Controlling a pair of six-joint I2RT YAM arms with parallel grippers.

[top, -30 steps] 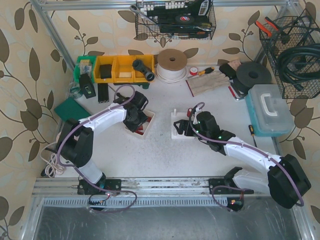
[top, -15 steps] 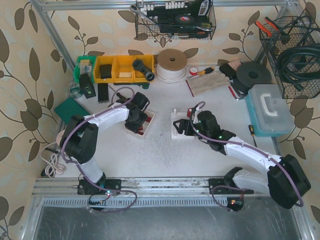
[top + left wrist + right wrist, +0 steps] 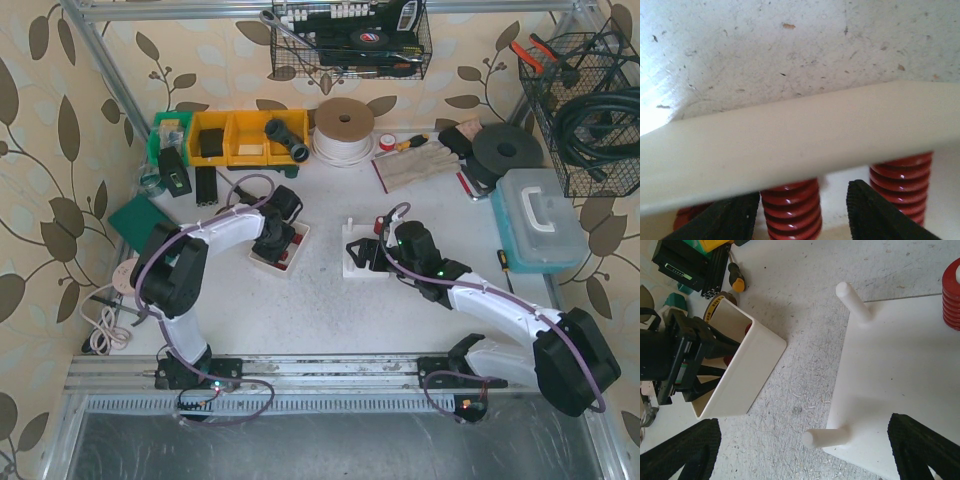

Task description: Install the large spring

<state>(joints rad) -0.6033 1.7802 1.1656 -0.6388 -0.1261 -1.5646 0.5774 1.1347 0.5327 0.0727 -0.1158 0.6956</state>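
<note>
In the left wrist view, a red spring [image 3: 792, 210] stands in the white tray behind its near wall [image 3: 790, 135]. My left gripper [image 3: 805, 202] is open, with its black fingers [image 3: 875, 212] on either side of this spring. A second red spring [image 3: 900, 182] stands to the right and a third [image 3: 687, 215] to the left. In the top view the left gripper [image 3: 272, 238] reaches down into the tray [image 3: 262, 262]. My right gripper [image 3: 366, 254] is open and empty over the white peg base [image 3: 900, 370], which has two bare pegs [image 3: 852, 302] and one red spring on a peg [image 3: 951, 295].
Yellow bins [image 3: 240, 137], a tape roll [image 3: 344, 125], a black disc [image 3: 507, 150] and a blue case [image 3: 538, 215] line the back and right. The tray [image 3: 742, 372] lies just left of the peg base. A green pad [image 3: 140, 215] lies at the left.
The left arm's elbow has swung in and its gripper has shifted slightly right, deeper into the tray. The right arm has not moved.
</note>
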